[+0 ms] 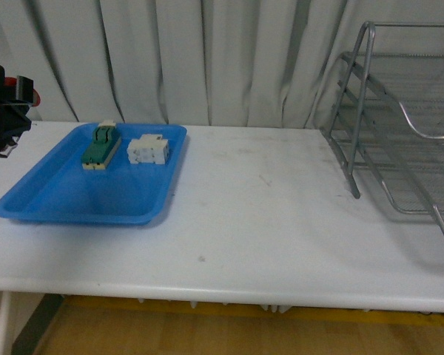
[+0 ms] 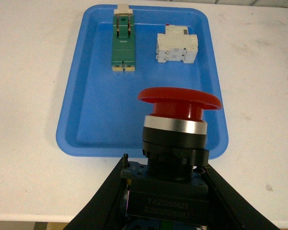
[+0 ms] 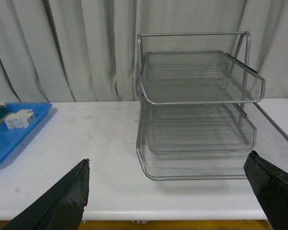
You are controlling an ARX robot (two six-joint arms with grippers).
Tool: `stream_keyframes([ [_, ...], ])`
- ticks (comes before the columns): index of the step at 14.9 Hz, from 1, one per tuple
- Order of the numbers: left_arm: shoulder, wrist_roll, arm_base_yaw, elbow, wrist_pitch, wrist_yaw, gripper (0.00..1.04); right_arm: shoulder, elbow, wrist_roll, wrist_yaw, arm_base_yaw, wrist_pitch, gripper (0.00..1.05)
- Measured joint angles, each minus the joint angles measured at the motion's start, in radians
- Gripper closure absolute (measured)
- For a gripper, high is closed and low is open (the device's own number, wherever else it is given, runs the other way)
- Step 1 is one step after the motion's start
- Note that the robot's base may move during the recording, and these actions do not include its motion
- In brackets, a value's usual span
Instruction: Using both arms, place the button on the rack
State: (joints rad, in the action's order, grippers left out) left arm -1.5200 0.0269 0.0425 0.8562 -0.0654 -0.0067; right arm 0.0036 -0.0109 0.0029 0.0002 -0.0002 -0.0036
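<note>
the small push-button with the round red mushroom cap and boxy black-and-blue body (image 2: 177, 125) is clamped by its body between the two black fingers of the left hand (image 2: 165, 163). its cap stands clear of the fingers and points toward the flat blue plastic tray (image 2: 93, 127).

in the front view that tray (image 1: 63, 201) lies at 9 o'clock on the white tabletop (image 1: 266, 211). a green oblong block (image 1: 101, 146) sits at the tray's 11 o'clock. a white blocky component (image 1: 148, 149) sits at its 12 o'clock, just beside the block but apart from it. a part of the bulky black left arm (image 1: 1, 111) shows at the 9 o'clock edge; the button's red cap can be partly made out there.

the three-tier silver wire-mesh rack (image 1: 364, 89) stands at 3 o'clock, well apart from the tray. the right hand (image 3: 169, 158) is spread wide with nothing between its fingers, facing the rack (image 3: 201, 101), whose tiers hold nothing.
</note>
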Motion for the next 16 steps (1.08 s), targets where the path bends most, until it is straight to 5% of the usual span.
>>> stream_keyframes([
  [16,0.016,0.013,-0.02,-0.068,-0.025,-0.001,0.68,0.0,0.0,0.0,0.0,0.0,-0.001,0.06],
])
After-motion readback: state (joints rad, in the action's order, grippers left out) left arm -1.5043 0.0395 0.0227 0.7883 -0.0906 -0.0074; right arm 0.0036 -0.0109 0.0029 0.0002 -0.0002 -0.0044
